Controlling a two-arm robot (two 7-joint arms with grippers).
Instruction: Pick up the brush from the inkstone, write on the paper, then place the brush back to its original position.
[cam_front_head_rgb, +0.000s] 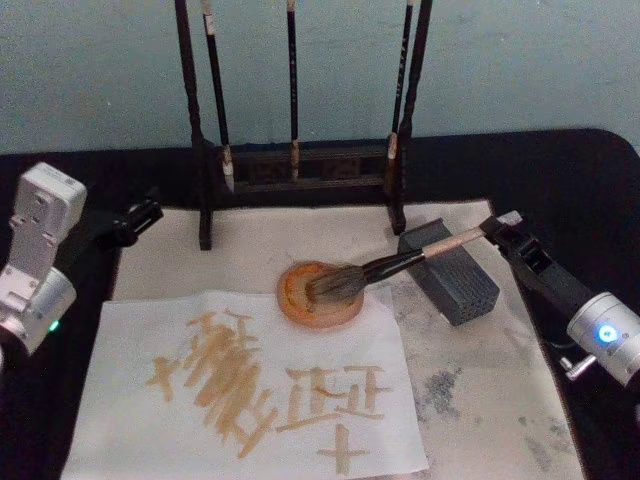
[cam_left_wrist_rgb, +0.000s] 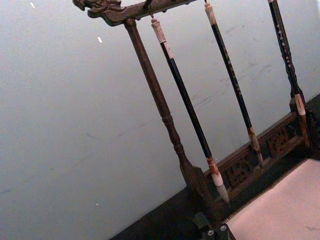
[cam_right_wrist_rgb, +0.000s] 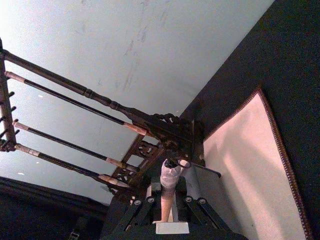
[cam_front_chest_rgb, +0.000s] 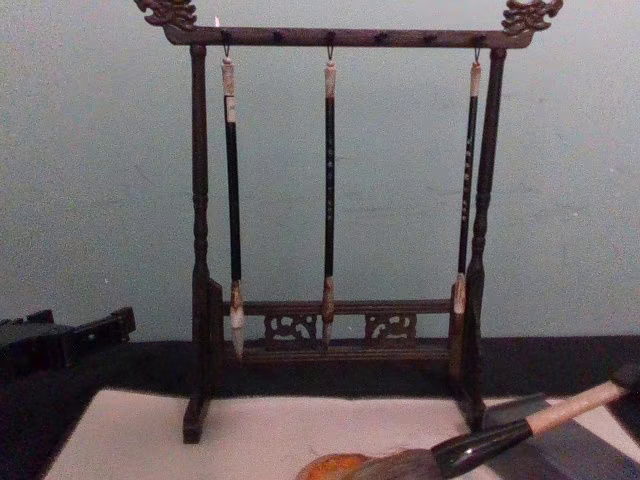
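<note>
The brush (cam_front_head_rgb: 400, 262) lies at a slant, its bushy bristles resting on the round orange inkstone (cam_front_head_rgb: 298, 300) and its pale handle across a grey block (cam_front_head_rgb: 460, 285). My right gripper (cam_front_head_rgb: 503, 228) sits at the handle's white end. In the right wrist view its fingers (cam_right_wrist_rgb: 141, 201) stand either side of the handle (cam_right_wrist_rgb: 169, 175), and the right gripper (cam_right_wrist_rgb: 167, 200) is closing on it. The paper (cam_front_head_rgb: 130, 400) lies at the front left, covered with ochre strokes. From the chest view, the brush (cam_front_chest_rgb: 500, 435) and inkstone (cam_front_chest_rgb: 325, 467) sit low. My left gripper (cam_front_head_rgb: 145, 213) is parked at the far left.
A wooden rack (cam_front_head_rgb: 300, 165) with three slim dark brushes stands behind the inkstone, in front of a pale blue wall. An off-white felt mat (cam_front_head_rgb: 480, 400) with grey stains covers the black table under everything. The left gripper (cam_front_chest_rgb: 115, 325) rests beside the mat's left edge.
</note>
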